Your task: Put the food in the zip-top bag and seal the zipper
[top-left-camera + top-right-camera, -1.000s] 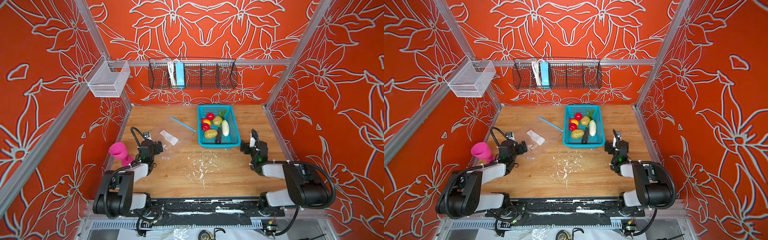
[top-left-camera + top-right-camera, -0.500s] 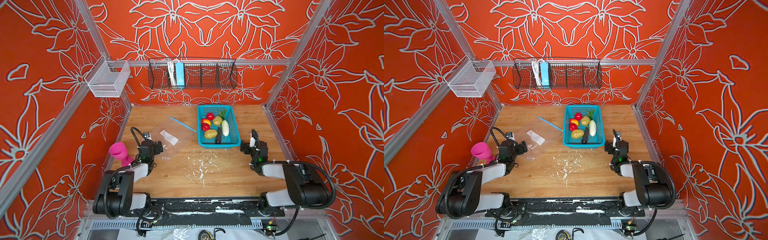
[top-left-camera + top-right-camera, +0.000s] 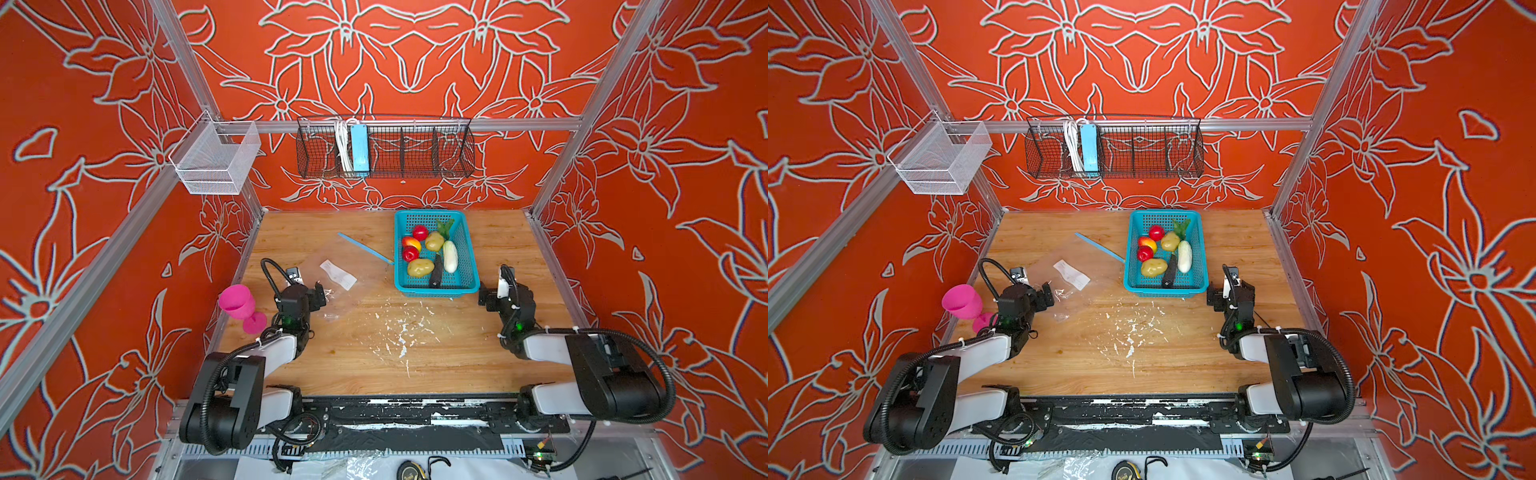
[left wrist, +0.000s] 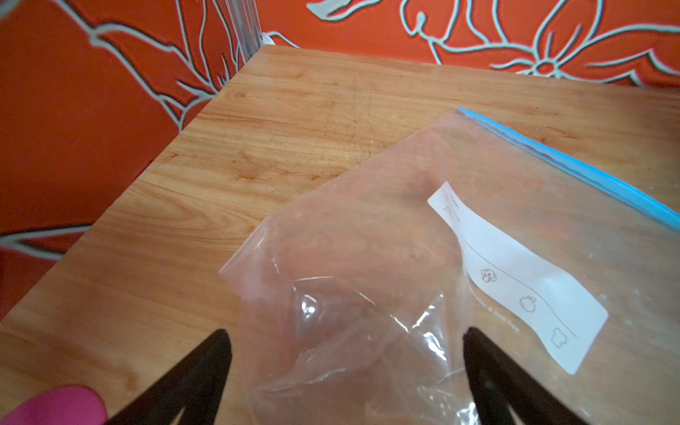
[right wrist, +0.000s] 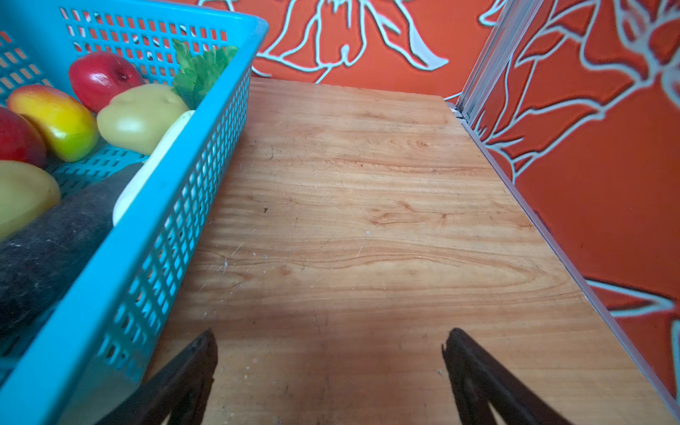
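- Left gripper: jaws wide apart, nothing held. A crumpled corner of the bag lies between the tips and just ahead of them. I cannot tell whether the tips touch the film.
- The bag is flat on the table and empty. Its white label sits ahead of the jaws, off to one side. The blue zipper runs along the far edge, well beyond the tips. The slider is too small to make out.
- Right gripper: jaws wide apart, empty, over bare wood. The wall of the teal basket stands just beside one jaw.
- All the food is in that basket, ahead of and beside the right jaws: apples, a red-yellow fruit, potatoes, a radish and an eggplant.
- Judgement, bag: the film looks thin, floppy and slick, and hard to pinch where it lies flat. Best holds are the raised crumple at the left jaws or the stiffer zipper strip, taking one lip only so the mouth gapes.
- Judgement, food: likely light, hard and smooth. Round pieces may roll or squirt out, so grip them across the middle. Take the radish and eggplant across their narrow width.
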`<state>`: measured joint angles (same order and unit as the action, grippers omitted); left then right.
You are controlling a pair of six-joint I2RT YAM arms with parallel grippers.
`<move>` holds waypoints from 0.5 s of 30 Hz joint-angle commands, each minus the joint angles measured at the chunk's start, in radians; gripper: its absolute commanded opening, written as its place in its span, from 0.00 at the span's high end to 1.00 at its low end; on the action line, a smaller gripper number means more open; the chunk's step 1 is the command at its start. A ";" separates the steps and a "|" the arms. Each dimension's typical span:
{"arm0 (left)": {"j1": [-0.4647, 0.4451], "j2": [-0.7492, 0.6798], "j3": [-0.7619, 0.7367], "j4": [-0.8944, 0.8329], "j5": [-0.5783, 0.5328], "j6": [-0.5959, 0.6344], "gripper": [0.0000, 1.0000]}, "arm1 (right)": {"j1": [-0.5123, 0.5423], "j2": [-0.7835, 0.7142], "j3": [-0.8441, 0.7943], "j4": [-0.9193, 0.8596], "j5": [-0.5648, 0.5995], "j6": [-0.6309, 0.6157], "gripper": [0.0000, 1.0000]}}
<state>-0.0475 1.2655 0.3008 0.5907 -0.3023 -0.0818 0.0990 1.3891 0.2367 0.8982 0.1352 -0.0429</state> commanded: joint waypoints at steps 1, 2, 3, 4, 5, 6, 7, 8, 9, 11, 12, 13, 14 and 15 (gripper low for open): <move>-0.032 -0.023 0.015 0.013 -0.088 0.016 0.03 | 0.005 -0.017 -0.024 0.072 0.015 -0.023 0.02; -0.032 -0.056 0.047 -0.089 -0.120 -0.013 0.03 | 0.005 -0.021 -0.038 0.091 0.016 -0.024 0.02; -0.032 -0.089 0.089 -0.202 -0.158 -0.051 0.03 | 0.007 -0.027 -0.048 0.106 0.022 -0.021 0.02; -0.032 -0.105 0.105 -0.250 -0.186 -0.076 0.03 | 0.006 -0.035 -0.053 0.110 0.031 -0.016 0.02; -0.032 -0.116 0.106 -0.263 -0.193 -0.084 0.03 | 0.007 -0.052 -0.056 0.101 0.047 -0.010 0.02; -0.032 -0.120 0.091 -0.241 -0.192 -0.085 0.03 | 0.006 -0.074 -0.053 0.077 0.054 -0.008 0.02; -0.032 -0.117 0.078 -0.223 -0.199 -0.092 0.03 | 0.007 -0.096 -0.049 0.051 0.060 -0.005 0.02; -0.032 -0.116 0.074 -0.219 -0.214 -0.100 0.03 | 0.007 -0.133 -0.037 -0.001 0.068 -0.001 0.02; -0.032 -0.120 0.087 -0.256 -0.223 -0.119 0.03 | 0.007 -0.174 -0.022 -0.066 0.078 0.008 0.02; -0.032 -0.133 0.123 -0.343 -0.253 -0.168 0.03 | 0.007 -0.257 0.029 -0.248 0.115 0.057 0.02; -0.032 -0.144 0.158 -0.426 -0.267 -0.217 0.03 | 0.005 -0.294 0.056 -0.336 0.128 0.093 0.02; -0.032 -0.152 0.185 -0.483 -0.276 -0.248 0.03 | 0.005 -0.319 0.072 -0.391 0.128 0.112 0.02; -0.032 -0.157 0.215 -0.531 -0.279 -0.288 0.03 | 0.004 -0.342 0.088 -0.440 0.120 0.131 0.02; -0.035 -0.160 0.239 -0.564 -0.282 -0.294 0.03 | 0.005 -0.371 0.100 -0.488 0.120 0.149 0.02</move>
<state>-0.0780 1.1347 0.4637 0.1963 -0.5255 -0.2596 0.1005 1.0790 0.2840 0.6323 0.2207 0.0246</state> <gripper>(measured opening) 0.972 0.978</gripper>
